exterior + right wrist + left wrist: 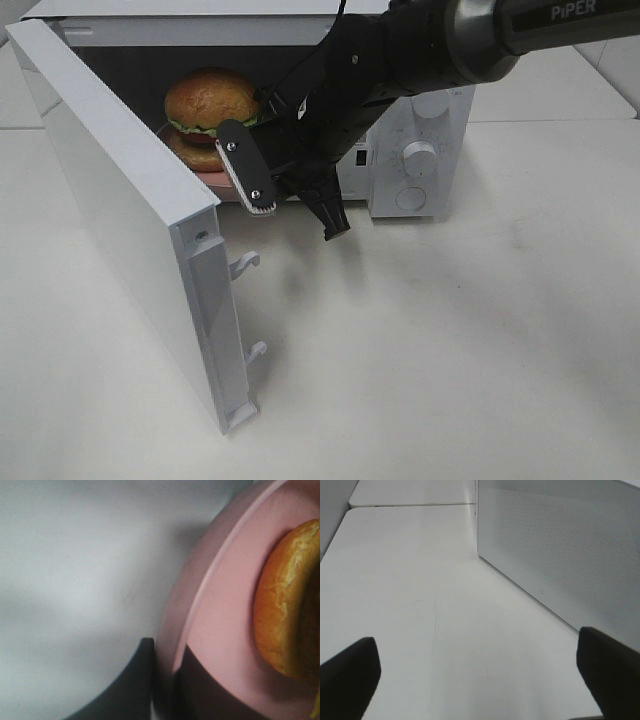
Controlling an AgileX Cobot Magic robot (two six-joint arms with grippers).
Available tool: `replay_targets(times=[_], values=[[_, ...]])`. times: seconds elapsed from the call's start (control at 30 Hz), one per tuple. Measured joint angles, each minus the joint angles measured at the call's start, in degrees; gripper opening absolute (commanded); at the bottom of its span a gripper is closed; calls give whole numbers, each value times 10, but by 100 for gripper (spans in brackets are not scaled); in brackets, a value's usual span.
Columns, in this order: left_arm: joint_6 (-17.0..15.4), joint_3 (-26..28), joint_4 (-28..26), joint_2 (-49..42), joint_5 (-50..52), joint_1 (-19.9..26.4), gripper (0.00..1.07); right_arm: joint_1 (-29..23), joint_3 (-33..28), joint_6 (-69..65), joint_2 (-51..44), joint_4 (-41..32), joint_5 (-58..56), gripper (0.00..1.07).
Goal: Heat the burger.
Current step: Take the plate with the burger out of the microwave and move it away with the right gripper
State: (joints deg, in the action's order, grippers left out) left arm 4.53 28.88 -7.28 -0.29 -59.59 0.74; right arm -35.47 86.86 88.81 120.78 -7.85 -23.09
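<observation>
R gripper [165, 680], nearest the lens, is clamped on the rim of the pink plate [220, 605], one finger above the rim and one below. The burger [212, 118] sits on that plate inside the open microwave [420, 160], just beyond the jaws. Microwave door [120, 200] swung wide toward the camera. L gripper [480, 675], jaws wide and empty, hangs over the white table [450, 340] beside the microwave's perforated side.

The burger [210, 110] has golden-brown buns with green and red between, on a pink plate [225, 630]; white microwave [420, 150], white counter [450, 350].
</observation>
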Motion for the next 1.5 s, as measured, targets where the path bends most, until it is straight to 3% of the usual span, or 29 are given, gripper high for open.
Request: replay_targets(times=[0.63,1.5], values=[[0,0,0,0,0,0,100,-6,-148,8,-95,-1,74,0],[0,0,0,0,0,0,100,-6,-308,18,-217,-1,99,0]])
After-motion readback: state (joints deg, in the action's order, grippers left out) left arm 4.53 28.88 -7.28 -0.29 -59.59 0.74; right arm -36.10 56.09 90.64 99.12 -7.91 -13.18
